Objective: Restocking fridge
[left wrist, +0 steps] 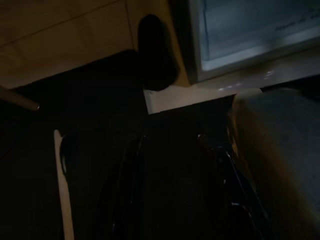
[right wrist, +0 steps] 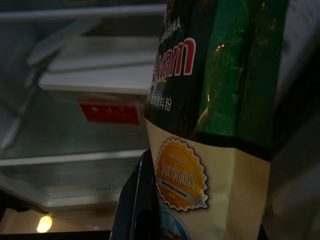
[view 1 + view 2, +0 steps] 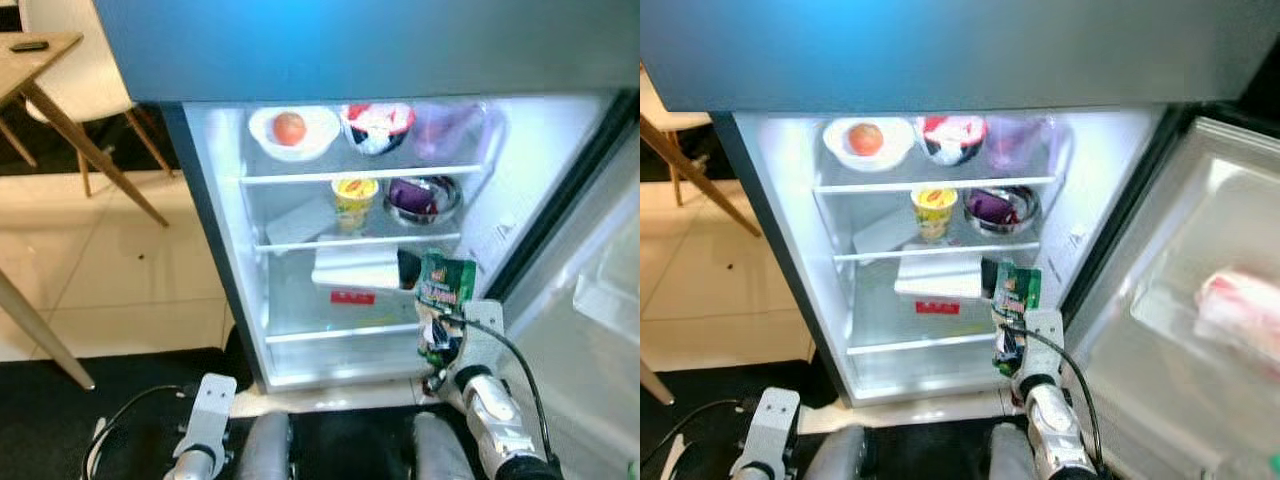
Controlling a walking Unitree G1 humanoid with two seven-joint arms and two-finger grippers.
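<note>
Right gripper is raised at lower right, fingers clamped; left gripper hangs low at lower left.

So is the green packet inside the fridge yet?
Not yet. The right end effector holds the green packet upright just before the open fridge, level with the lower shelves.

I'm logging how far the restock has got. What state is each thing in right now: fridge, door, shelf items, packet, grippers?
fridge: open, lit inside.
fridge door: swung wide to the robot's right; a wrapped item in its shelf.
green packet: upright, held before the lower shelf, not yet placed.
right gripper: shut on the packet.
left gripper: hanging low, idle.
white bowl: on top shelf, holding a round fruit.
yellow cup: upright on middle shelf.
</note>
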